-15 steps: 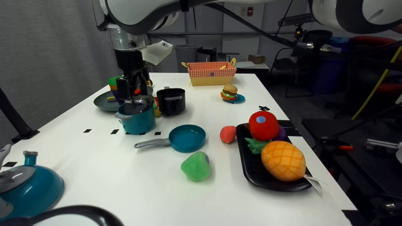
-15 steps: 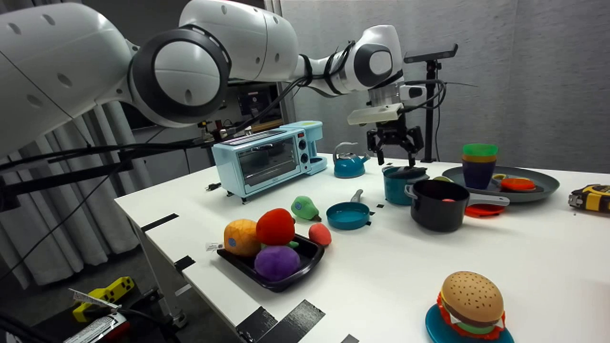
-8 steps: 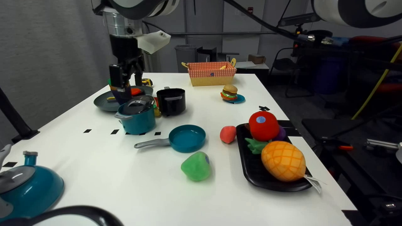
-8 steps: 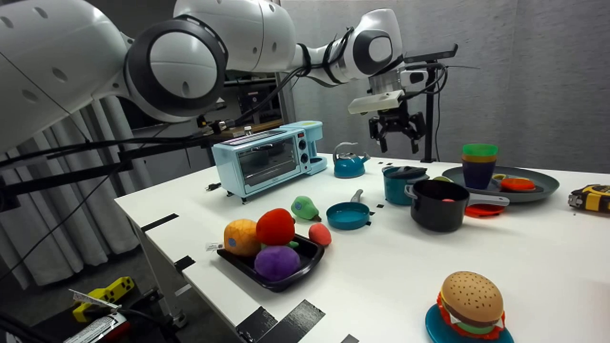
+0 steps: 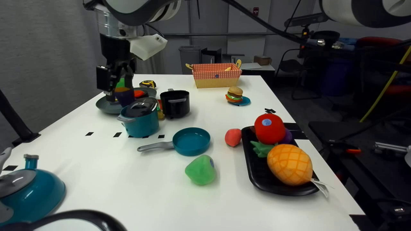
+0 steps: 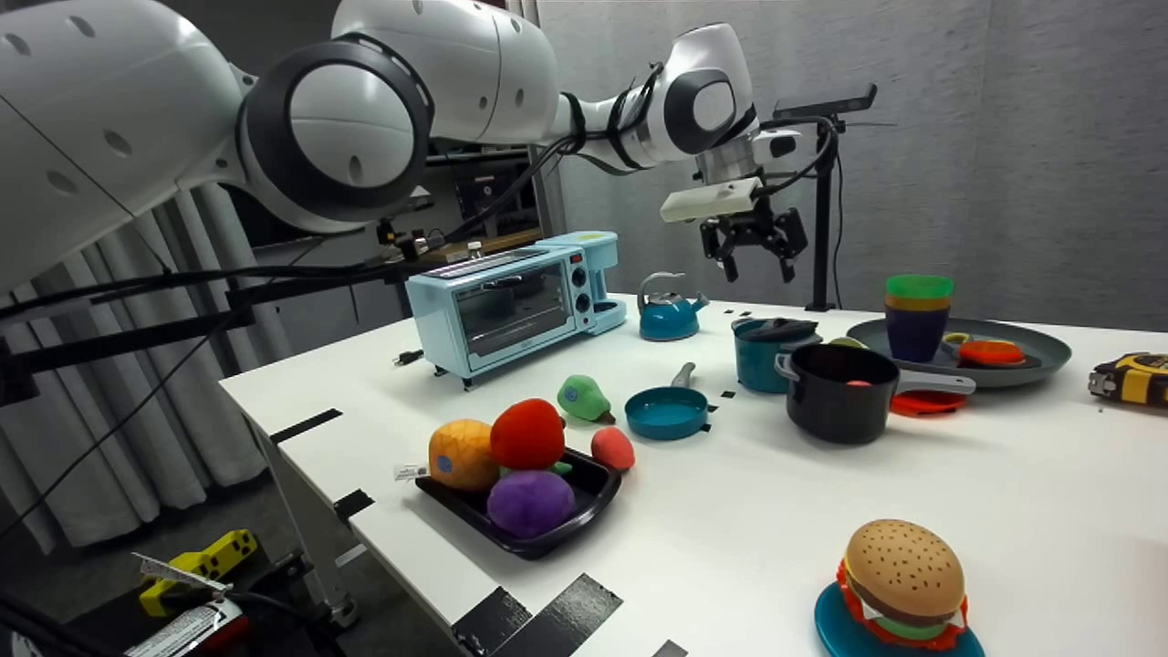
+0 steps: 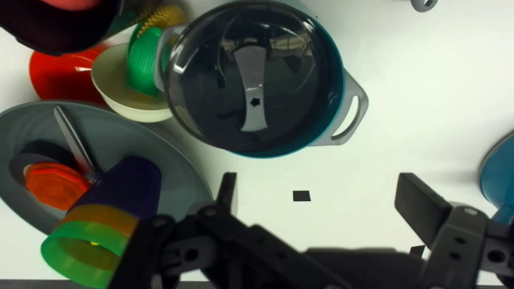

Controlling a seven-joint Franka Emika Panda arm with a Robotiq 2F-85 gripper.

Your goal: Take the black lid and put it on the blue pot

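The black lid [image 7: 293,92], with a grey strip handle, lies over the mouth of the blue pot [image 5: 143,127]. In the wrist view it sits off-centre, leaving a teal crescent of the pot's inside bare at the lower right. An exterior view shows the lid [image 6: 781,330] somewhat tilted on the pot [image 6: 761,367]; whether it is seated all round I cannot tell. My gripper [image 6: 759,270] is up in the air, behind and above the pot. Its fingers [image 7: 421,208] stand wide apart in the wrist view, with only bare table between them, touching neither lid nor pot.
A black pot [image 6: 841,401] stands close beside the blue pot. A grey plate [image 6: 1040,356] bears stacked cups [image 6: 916,319]. A blue saucepan [image 5: 191,141], a green toy [image 5: 200,170] and a teal kettle [image 6: 669,319] are also around on the table.
The gripper has risen from the lid and drawn back away from the pot, jaws staying open. Lid and pot have kept their places.
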